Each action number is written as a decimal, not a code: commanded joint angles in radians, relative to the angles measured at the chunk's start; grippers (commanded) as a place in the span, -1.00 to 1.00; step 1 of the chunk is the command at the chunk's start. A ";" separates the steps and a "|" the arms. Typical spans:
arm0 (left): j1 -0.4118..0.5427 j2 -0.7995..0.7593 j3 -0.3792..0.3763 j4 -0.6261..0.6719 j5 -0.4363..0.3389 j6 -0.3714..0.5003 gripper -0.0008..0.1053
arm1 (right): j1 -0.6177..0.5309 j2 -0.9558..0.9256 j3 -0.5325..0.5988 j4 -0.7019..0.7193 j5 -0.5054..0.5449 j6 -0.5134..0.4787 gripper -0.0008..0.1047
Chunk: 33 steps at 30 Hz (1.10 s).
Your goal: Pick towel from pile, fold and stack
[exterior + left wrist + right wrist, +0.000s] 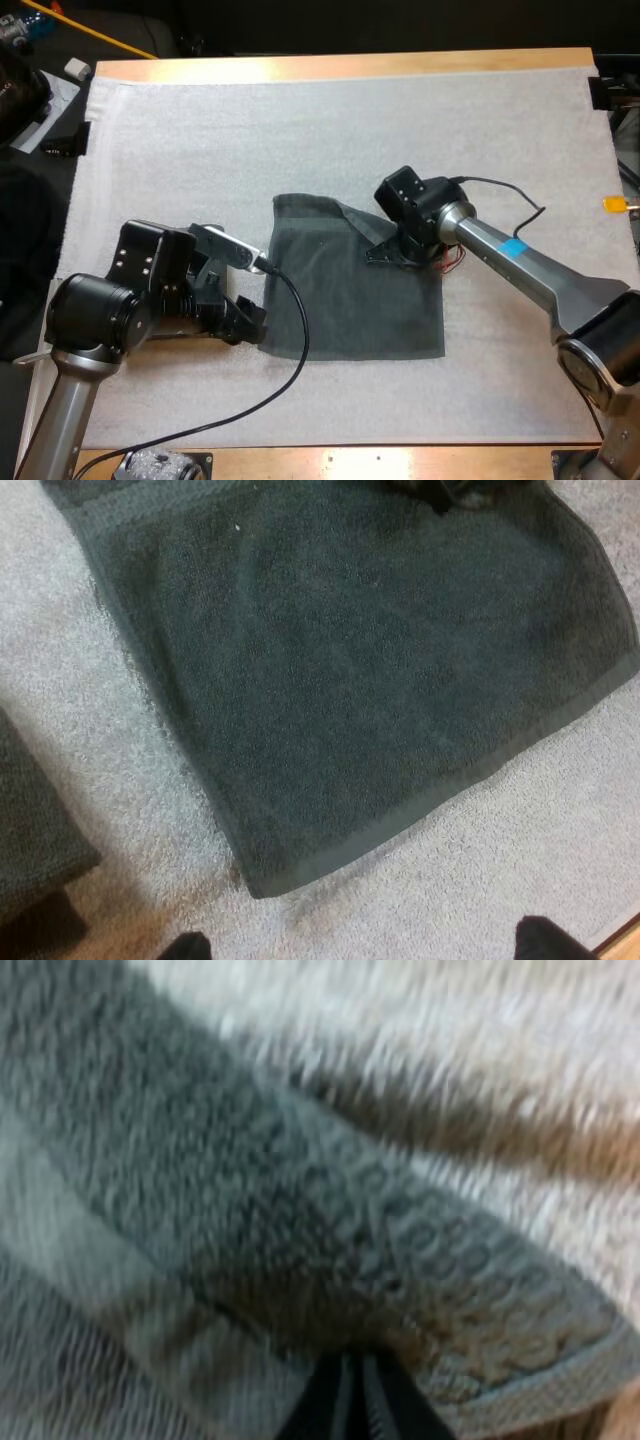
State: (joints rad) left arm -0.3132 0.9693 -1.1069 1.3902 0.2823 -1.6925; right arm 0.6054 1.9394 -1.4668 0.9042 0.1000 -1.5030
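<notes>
One dark grey-green towel (350, 290) lies spread, roughly square, in the middle of the fuzzy white mat (300, 120). It is terry pile with a flat woven hem, and its far right corner is turned up. Of the two grippers, the right gripper (388, 254) is pinched onto that corner, and the left gripper (245, 322) is spread wide and clear of the towel at its left edge.

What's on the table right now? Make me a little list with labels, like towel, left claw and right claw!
towel: dark grey-green, spread flat, far right corner turned over
mat: white, under the towel
table: wooden, under the mat
left gripper: open, over the mat beside the towel's near left corner, not touching it
right gripper: shut on the towel's hem at the turned-over corner
</notes>
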 commanded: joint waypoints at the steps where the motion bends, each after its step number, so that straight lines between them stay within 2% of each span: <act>1: -0.001 -0.001 -0.001 0.005 0.002 -0.005 0.12 | 0.000 0.003 0.001 -0.025 0.005 0.017 -0.98; 10: -0.002 -0.006 -0.002 0.011 0.008 -0.007 0.11 | -0.088 0.017 -0.036 -0.190 0.096 0.198 -0.99; 14: -0.002 -0.006 -0.002 0.013 0.009 -0.006 0.12 | -0.128 0.009 -0.080 -0.221 0.125 0.233 -0.99; 18: -0.002 -0.007 -0.002 0.015 0.010 -0.006 0.12 | -0.143 -0.022 -0.121 -0.184 0.136 0.215 -0.99; 23: -0.003 -0.009 -0.001 0.015 0.009 -0.005 0.12 | -0.129 -0.093 -0.135 -0.058 0.136 0.162 -0.99; 25: -0.004 0.000 0.000 0.003 0.003 -0.004 0.11 | -0.132 -0.090 -0.130 -0.098 0.119 0.153 -0.98; 27: -0.003 0.001 0.000 0.001 0.004 -0.006 0.11 | -0.111 -0.145 -0.132 -0.031 0.099 0.101 -0.98; 33: -0.004 0.003 0.002 0.005 0.005 -0.007 0.11 | -0.050 -0.228 -0.127 0.131 0.040 0.046 -0.98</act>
State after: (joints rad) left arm -0.3132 0.9693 -1.1069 1.3902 0.2823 -1.6925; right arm 0.5141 1.7771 -1.5935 0.9226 0.1858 -1.4120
